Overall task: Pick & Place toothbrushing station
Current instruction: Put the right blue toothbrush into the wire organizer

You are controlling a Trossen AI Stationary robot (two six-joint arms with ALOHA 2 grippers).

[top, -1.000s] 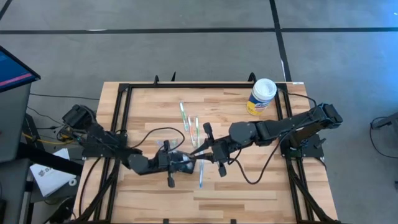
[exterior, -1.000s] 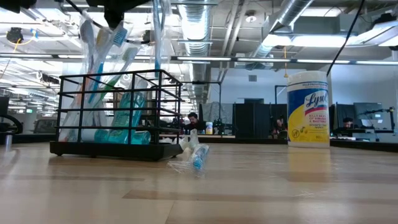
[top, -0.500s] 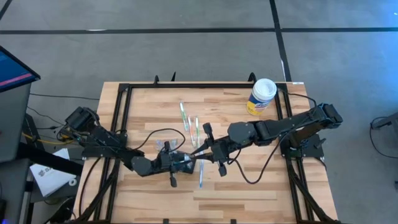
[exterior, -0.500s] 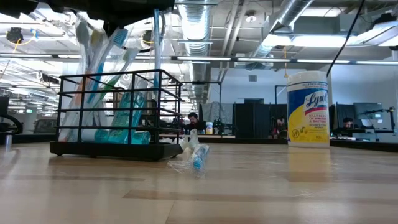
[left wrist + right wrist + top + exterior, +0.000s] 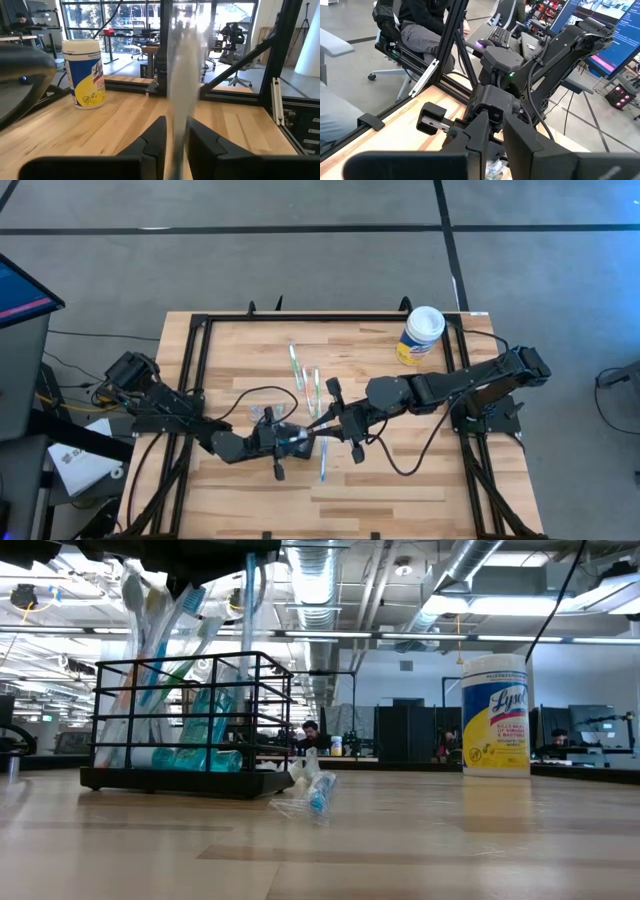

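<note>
Table — pale wood planks, smooth satin finish. Rack — thin black wire, matt. Canister, glossy printed label; wrapped toothbrush in clear, shiny plastic.

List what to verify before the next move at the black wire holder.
1. Black wire toothbrush holder upright on the wooden table: ok.
2. Clear wrapped brush upright at the left gripper: ok.
3. That brush released: cannot tell.
4. Right gripper clear of the left gripper: cannot tell.
5. Loose wrapped brush lying outside the holder: not ok.
6. Yellow-and-white wipes canister standing well aside: ok.
</note>
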